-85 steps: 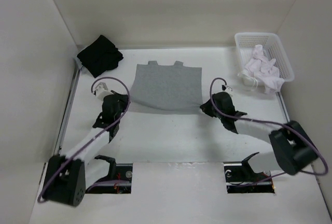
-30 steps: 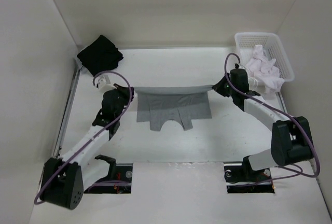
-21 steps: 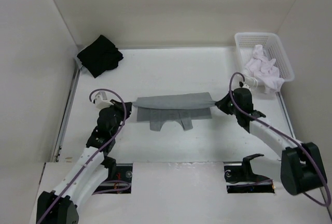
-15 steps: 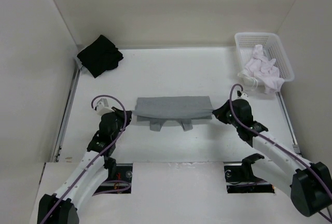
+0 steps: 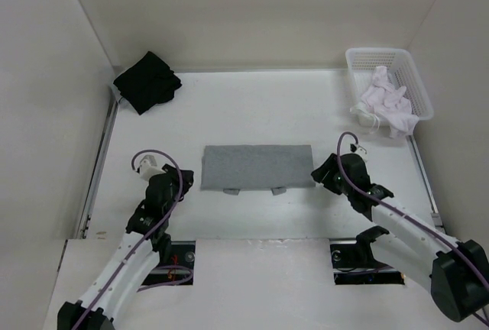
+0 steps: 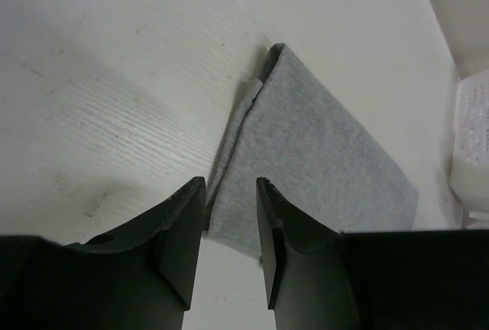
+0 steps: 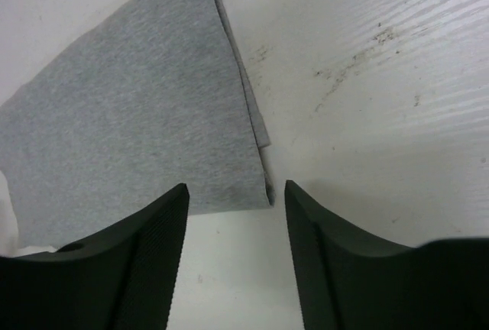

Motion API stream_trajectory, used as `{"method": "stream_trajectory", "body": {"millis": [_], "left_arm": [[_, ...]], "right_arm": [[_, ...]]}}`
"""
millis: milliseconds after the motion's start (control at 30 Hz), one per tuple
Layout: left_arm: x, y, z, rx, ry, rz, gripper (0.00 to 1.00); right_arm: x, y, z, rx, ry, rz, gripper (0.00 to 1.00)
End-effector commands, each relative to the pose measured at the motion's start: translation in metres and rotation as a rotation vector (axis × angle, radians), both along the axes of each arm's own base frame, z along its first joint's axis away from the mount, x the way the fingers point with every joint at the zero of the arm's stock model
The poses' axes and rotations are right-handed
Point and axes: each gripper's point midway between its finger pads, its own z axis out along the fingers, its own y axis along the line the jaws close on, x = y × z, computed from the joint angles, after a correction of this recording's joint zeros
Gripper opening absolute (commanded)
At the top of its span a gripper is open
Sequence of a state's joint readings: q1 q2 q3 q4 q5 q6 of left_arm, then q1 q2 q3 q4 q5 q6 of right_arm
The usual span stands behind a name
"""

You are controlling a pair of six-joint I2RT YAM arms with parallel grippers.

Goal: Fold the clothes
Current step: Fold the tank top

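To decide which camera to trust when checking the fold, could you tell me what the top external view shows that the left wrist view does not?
Only the top external view shows the whole grey T-shirt folded into a rectangle, plus the black garment, the basket of white garments and the right gripper, open by the shirt's right end. Only the left wrist view shows the stacked layers at the shirt's left end. Both show the shirt lying flat on the table and the left gripper, open.
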State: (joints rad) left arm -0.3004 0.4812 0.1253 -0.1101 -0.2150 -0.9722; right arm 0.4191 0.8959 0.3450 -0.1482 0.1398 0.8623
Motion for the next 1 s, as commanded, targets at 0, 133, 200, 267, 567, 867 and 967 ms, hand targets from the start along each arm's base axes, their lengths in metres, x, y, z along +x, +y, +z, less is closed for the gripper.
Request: {"method": "stream_trajectory", "body": {"millis": [0, 133, 200, 267, 567, 867, 967], "left_arm": [[0.016, -0.002, 0.044, 0.019, -0.110, 0.018, 0.31], [0.034, -0.071, 0.067, 0.023, -0.134, -0.173, 0.30], [0.037, -0.112, 0.073, 0.025, -0.167, -0.254, 0.30], [0.041, -0.144, 0.074, 0.042, -0.200, -0.310, 0.31], [0.063, -0.192, 0.014, 0.011, -0.097, -0.351, 0.31], [0.069, -0.103, 0.004, 0.018, -0.079, -0.186, 0.30], [0.069, -0.097, 0.014, 0.024, -0.103, -0.185, 0.30]], "right_arm": [[0.030, -0.007, 0.024, -0.028, -0.100, -0.030, 0.61], [0.054, -0.003, 0.016, -0.007, -0.068, -0.012, 0.58], [0.062, 0.001, 0.010, 0.011, -0.054, -0.013, 0.56], [0.067, 0.005, 0.004, 0.019, -0.037, -0.007, 0.55], [0.065, 0.025, -0.023, 0.125, 0.040, 0.005, 0.47], [0.063, 0.038, -0.029, 0.204, 0.057, 0.010, 0.29], [0.064, 0.039, -0.027, 0.221, 0.036, 0.010, 0.18]]}}
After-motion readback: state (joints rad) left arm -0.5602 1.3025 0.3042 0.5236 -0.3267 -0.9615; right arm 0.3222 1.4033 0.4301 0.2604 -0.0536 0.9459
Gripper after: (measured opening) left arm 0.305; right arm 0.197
